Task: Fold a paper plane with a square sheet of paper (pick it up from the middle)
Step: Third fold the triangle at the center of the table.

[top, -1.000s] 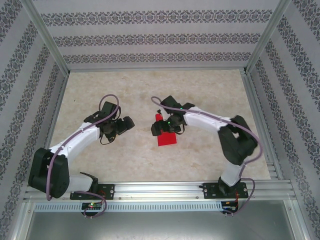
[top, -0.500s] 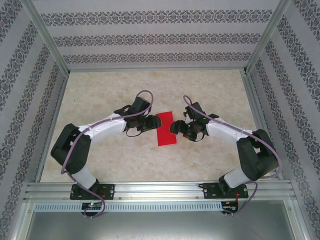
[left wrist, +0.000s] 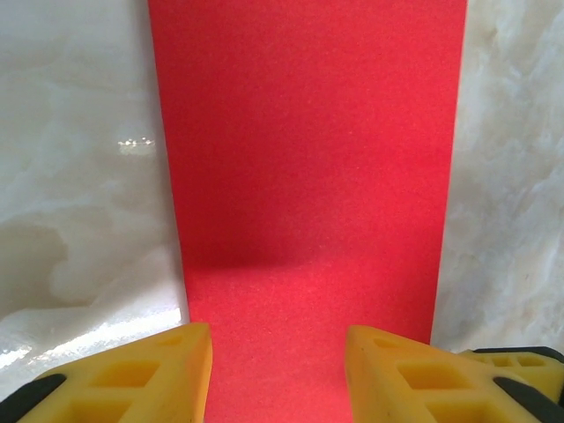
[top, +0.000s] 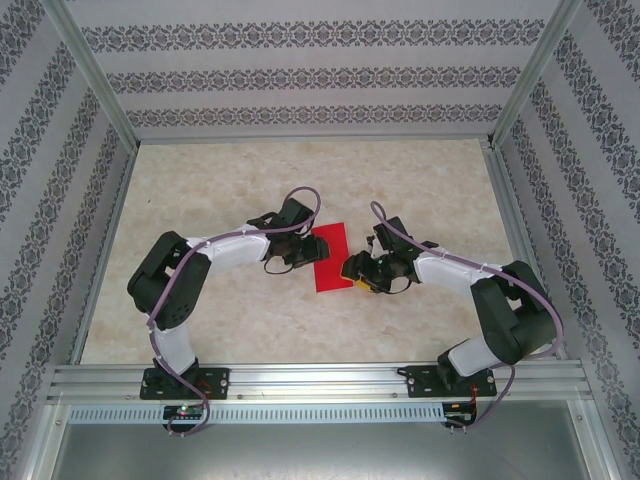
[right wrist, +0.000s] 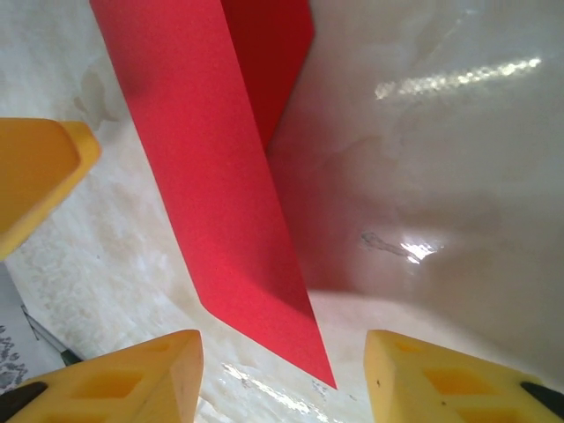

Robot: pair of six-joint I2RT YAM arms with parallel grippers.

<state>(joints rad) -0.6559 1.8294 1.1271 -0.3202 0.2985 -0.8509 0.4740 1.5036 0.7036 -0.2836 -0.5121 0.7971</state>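
Mid-tabletop (top: 230, 190), on pale marbled surface: a red sheet of paper (top: 331, 257), from above a narrow rectangle, long axis running near to far, far end leaning just slightly left. From the left wrist, the sheet of paper (left wrist: 308, 176) as a flat strip stretching straight ahead. From the right wrist, the sheet of paper (right wrist: 220, 194) slanted, a darker red layer showing past one long edge toward the far end, a sharp corner nearest the camera.

Just beside its left long edge, the left tool (top: 305, 250) — in its own view the left tool (left wrist: 278, 344) spread, low over the paper's near edge, pinching nothing. At the near right corner, the right tool (top: 352, 268); close up, the right tool (right wrist: 282, 344) likewise spread, that corner lying between its tips.

Left arm (top: 230, 245) and right arm (top: 450, 268) both folded at the elbow, reaching inward from opposite sides.
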